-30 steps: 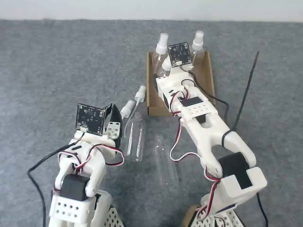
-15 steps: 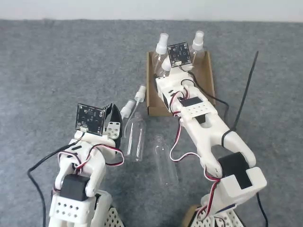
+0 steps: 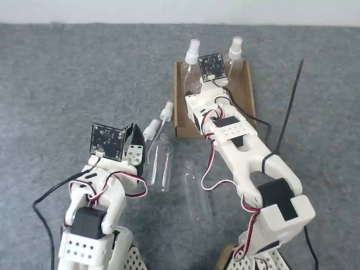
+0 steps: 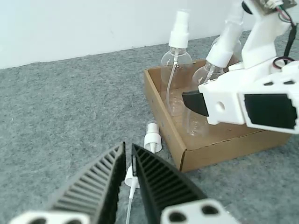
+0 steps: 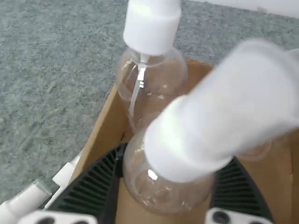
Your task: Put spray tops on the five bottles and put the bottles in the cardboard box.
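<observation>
One bottle (image 5: pixel 159 186), spray top already on, is being let go by your right gripper (image 5: pixel 175 168). The jaws sit either side of its clear body, and its long axis is near upright with the top leaning a touch. Directly beneath the gripper is the cardboard box (image 5: pixel 99 137); whether the base touches the floor, I cannot tell. Just beyond the gripper stand two finished bottles (image 5: pixel 149 79) against the far wall. So I'd judge your drop goes straight down, short of them, onto the box's nearer floor. Over at your left gripper (image 4: pixel 128 150), the jaws are closed on nothing. Two loose spray tops (image 4: pixel 152 140) lie just ahead of its tips, and two uncapped bottles (image 3: pixel 160 160) lie on the bench (image 3: pixel 84 73) alongside it.
</observation>
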Controlling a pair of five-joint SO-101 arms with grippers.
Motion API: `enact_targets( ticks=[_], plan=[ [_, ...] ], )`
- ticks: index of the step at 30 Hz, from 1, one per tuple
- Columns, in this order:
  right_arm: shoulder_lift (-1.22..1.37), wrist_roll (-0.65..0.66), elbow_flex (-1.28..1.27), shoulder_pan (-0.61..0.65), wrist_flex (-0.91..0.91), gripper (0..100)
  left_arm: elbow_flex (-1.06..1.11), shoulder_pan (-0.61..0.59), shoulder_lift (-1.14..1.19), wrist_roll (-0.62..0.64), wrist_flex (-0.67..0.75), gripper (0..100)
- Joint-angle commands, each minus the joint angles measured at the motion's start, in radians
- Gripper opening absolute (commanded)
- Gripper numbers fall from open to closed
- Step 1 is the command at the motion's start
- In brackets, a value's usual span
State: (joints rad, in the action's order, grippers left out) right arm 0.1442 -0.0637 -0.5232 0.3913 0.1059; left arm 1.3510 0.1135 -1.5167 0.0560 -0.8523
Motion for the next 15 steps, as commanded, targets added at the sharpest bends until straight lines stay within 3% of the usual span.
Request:
enact_targets(
  ticks=[1,15],
  plan=[
    [-0.018,0.014,0.044,0.01,-0.013,23.2,-0.013,-0.005,-0.015,0.006,0.029,1],
    [-0.019,0.009,0.072,0.012,-0.007,23.1,-0.012,-0.005,-0.015,0.005,0.029,1]
  ],
)
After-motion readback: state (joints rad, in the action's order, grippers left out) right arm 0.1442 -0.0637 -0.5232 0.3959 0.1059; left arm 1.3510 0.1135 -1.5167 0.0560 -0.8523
